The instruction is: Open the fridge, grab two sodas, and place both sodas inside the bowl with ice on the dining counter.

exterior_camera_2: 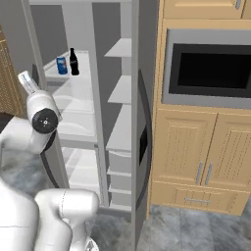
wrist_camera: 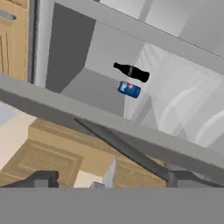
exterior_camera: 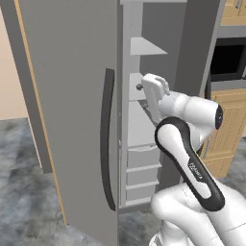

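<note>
Gaping pincer (wrist_camera: 107,178) (nothing held) before fridge (exterior_camera_2: 98,122) w/ soda (exterior_camera_2: 61,64) beside dark bottle (exterior_camera_2: 73,62)

A white upper shelf (exterior_camera_2: 73,78) in the open fridge (exterior_camera_2: 137,122) before me carries a blue soda can (exterior_camera_2: 61,65), a dark bottle (exterior_camera_2: 73,62) standing just beside it.

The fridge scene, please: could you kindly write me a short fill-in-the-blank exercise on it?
1. The fridge door stands ____.
2. Beside the blue soda can on the shelf stands a dark ____.
3. The tool has its jaws ____.
4. The recess above the wooden cabinet doors is coloured ____.

Missing words: open; bottle; open; black.
</note>
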Robot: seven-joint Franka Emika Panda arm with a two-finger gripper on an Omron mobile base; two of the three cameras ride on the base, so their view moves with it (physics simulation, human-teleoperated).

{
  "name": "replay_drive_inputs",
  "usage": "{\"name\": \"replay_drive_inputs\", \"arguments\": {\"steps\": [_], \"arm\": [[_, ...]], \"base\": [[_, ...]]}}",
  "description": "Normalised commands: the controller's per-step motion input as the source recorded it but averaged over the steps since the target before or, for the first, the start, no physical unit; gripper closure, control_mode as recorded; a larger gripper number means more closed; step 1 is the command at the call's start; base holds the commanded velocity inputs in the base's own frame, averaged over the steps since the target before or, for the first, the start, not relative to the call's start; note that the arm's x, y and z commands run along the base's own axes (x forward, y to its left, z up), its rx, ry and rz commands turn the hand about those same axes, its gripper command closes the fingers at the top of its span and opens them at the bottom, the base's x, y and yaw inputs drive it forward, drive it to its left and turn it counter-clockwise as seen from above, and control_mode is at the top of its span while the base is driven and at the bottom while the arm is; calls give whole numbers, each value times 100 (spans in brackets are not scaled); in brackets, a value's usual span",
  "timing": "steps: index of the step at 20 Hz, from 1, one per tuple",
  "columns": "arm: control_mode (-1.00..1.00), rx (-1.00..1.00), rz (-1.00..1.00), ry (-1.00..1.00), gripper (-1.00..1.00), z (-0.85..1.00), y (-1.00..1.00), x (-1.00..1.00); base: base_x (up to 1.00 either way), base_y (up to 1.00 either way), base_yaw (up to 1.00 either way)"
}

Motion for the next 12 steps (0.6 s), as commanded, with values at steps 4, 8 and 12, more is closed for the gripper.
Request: {"name": "replay_drive_inputs", "arguments": {"steps": [4, 8, 12], "arm": [[-100, 17, 2, 26, -100, 1, -42, 52], [-100, 12, 6, 38, -100, 0, -14, 83], [-100, 6, 14, 23, -100, 0, 1, 72]], "base": [[0, 0, 0], [0, 0, 0], [0, 0, 0]]}}
